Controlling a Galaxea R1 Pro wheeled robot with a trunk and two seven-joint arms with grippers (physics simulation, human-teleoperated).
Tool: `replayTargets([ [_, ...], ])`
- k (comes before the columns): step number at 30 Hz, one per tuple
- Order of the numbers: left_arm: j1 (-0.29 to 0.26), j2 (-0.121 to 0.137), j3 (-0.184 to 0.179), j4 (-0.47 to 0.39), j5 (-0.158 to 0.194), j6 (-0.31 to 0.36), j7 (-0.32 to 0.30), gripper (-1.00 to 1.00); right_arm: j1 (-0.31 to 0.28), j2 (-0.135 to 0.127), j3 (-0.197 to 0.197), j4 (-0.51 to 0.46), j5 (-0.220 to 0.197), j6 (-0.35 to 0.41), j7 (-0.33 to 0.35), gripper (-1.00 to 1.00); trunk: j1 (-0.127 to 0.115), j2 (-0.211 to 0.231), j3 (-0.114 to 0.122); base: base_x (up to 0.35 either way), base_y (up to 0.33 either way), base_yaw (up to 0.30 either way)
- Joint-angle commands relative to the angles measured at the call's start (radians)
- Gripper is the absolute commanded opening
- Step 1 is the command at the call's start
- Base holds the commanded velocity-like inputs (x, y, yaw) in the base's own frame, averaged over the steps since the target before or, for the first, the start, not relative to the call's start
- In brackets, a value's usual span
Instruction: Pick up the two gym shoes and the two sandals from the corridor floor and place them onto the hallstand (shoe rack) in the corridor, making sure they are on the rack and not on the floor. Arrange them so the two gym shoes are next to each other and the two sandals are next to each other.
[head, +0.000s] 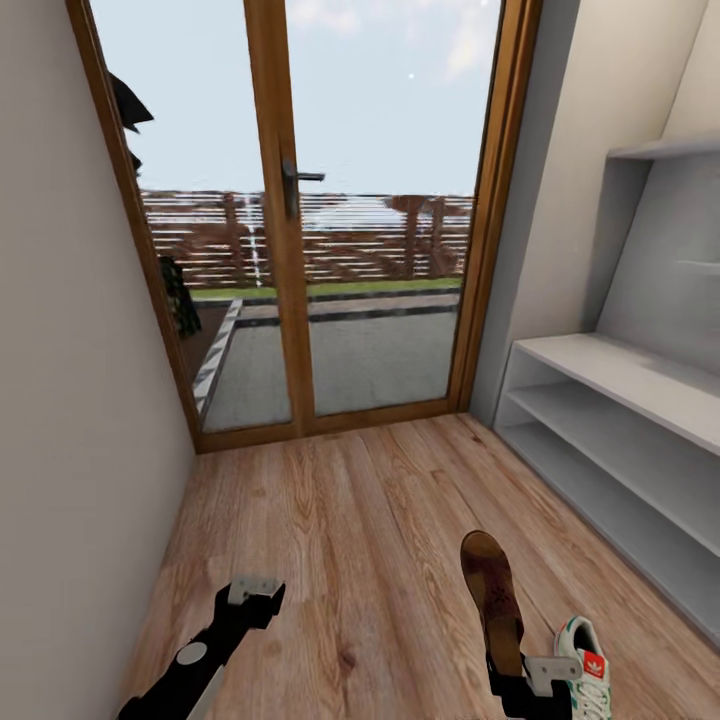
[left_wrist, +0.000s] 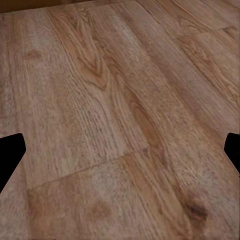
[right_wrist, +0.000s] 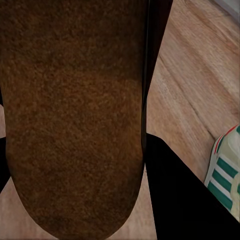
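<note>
Sandal (head: 493, 598) gripped at heel end by right gripper (head: 527, 684), toe pointing toward the glass door (head: 300, 250), sole raised off the floor (head: 350, 540) judging by tilt; exact clearance hard to tell. Flat, thin, dark brown with mottled footbed; probably light, fairly stiff lengthwise but likely to droop or swing when held by one end. Suede-like face in right wrist view (right_wrist: 75, 115), so decent friction, low slip risk. Better hold: across the narrow waist or heel edge, pinching sole thickness. Not fragile.

Right fingers (right_wrist: 160, 55) closed against the sandal's edge, dark finger running along its side. Left gripper (head: 255, 592) spread wide, nothing between fingers (left_wrist: 10, 155), over bare planks, well apart from the sandal.

One sneaker (head: 583, 672) on the floor just beside the right gripper, on the rack side of the sandal, teal stripes seen in right wrist view (right_wrist: 225, 180). Bulkier, padded upper, soft; best grabbed at heel collar or across the sides.

Rack (head: 610, 420) beyond the sneaker from the sandal, along the wall, shelves open and bare in the visible part. Low shelf openings tight, so flat entry for the sandal advisable.
</note>
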Motion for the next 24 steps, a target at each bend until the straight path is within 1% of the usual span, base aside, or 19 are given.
replayTargets([
  [1,0.003,0.001,-0.004,0.000,0.007,-0.003,0.000,1.00,0.000,0.000,0.001,0.000,-0.006,-0.003,-0.002,-1.00,0.000,0.000,-0.003,0.001,0.000,-0.007],
  [7,0.027,0.002,-0.003,0.008,0.007,-0.011,0.000,1.00,0.000,-0.002,0.000,-0.001,-0.006,-0.003,-0.001,-1.00,0.000,0.000,-0.011,0.000,0.000,-0.003],
  [10,0.041,0.004,-0.002,0.009,0.008,-0.031,0.000,1.00,0.000,-0.003,0.001,-0.001,-0.005,-0.003,0.000,-1.00,0.000,0.000,-0.013,0.000,0.000,0.000],
  [14,0.068,0.005,-0.001,0.010,0.010,-0.075,0.001,1.00,0.000,-0.006,0.001,-0.001,-0.005,-0.003,0.002,-1.00,0.000,0.000,-0.014,0.000,0.000,0.000],
  [20,0.080,0.006,0.000,0.012,0.011,-0.092,0.001,1.00,0.000,-0.007,0.001,-0.001,-0.004,-0.003,0.002,-1.00,0.000,0.000,-0.015,0.000,0.000,0.000],
  [24,0.083,0.005,0.000,0.023,0.013,-0.096,0.002,1.00,0.000,-0.008,0.002,0.000,-0.003,-0.003,0.002,-1.00,-0.016,0.028,-0.002,0.000,0.000,0.000],
])
